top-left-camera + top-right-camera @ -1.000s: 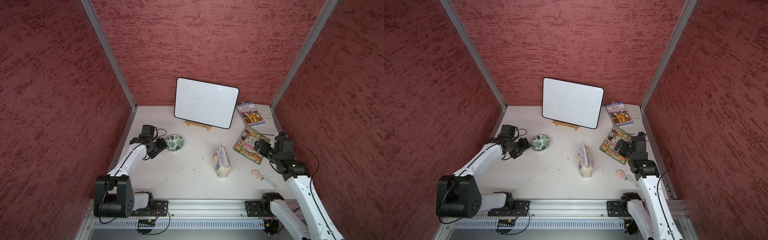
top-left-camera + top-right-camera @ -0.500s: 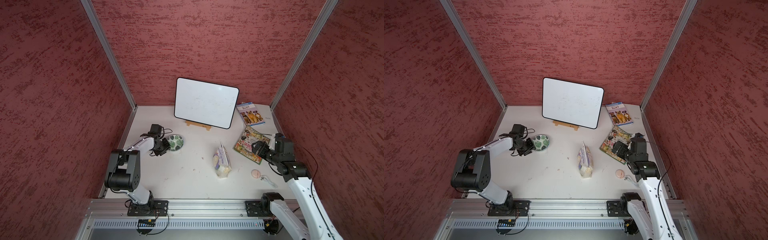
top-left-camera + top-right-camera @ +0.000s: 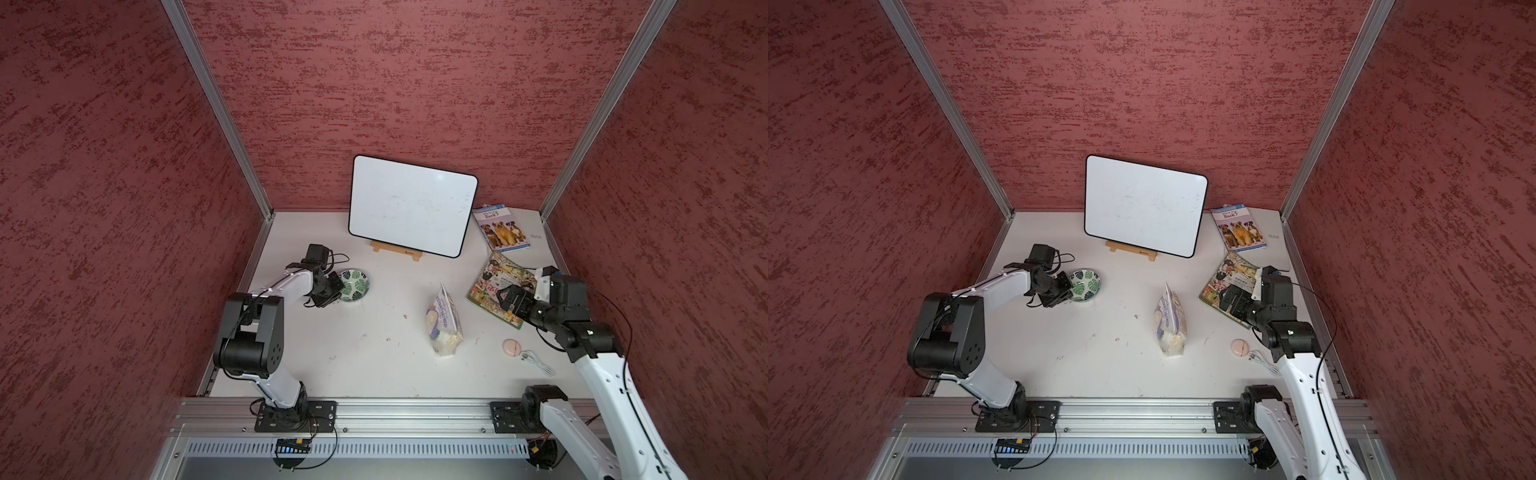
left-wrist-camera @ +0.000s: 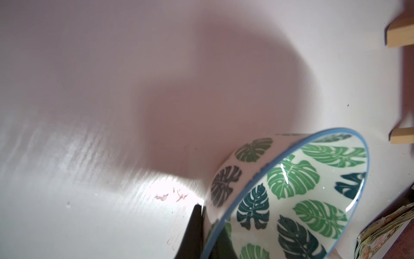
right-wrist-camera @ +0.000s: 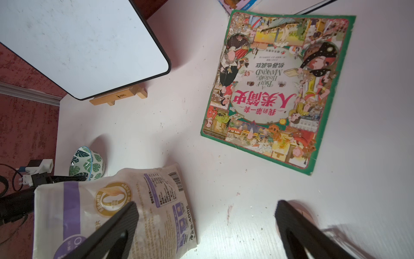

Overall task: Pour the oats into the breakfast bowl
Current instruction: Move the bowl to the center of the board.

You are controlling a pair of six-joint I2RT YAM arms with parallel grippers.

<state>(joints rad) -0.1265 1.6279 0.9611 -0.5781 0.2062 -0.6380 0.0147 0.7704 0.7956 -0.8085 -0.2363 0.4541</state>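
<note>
The breakfast bowl [image 3: 354, 284] [image 3: 1086, 285], white with green leaves and a blue rim, stands at the table's left. My left gripper [image 3: 334, 286] [image 3: 1066, 286] is at its left edge. In the left wrist view that gripper [image 4: 209, 237] is shut on the breakfast bowl's [image 4: 291, 197] rim, one finger outside the wall and one inside. The bag of oats [image 3: 444, 322] [image 3: 1170, 322] stands upright at the table's centre. My right gripper [image 3: 509, 297] [image 3: 1231, 301] hovers to its right over a picture book, open. In the right wrist view its jaws [image 5: 206, 206] are wide apart, the oats bag [image 5: 112, 213] beside one finger.
A whiteboard [image 3: 411, 205] on a wooden stand leans at the back. A dog book [image 3: 500, 228] and a green-edged picture book [image 3: 496, 286] lie at the right. A small pink disc [image 3: 511, 347] and a white cable [image 3: 538, 361] lie near the right arm.
My left gripper has reached the bowl and closed on its rim, its arm coming down. The right gripper has shifted slightly toward the oats bag, still open.
</note>
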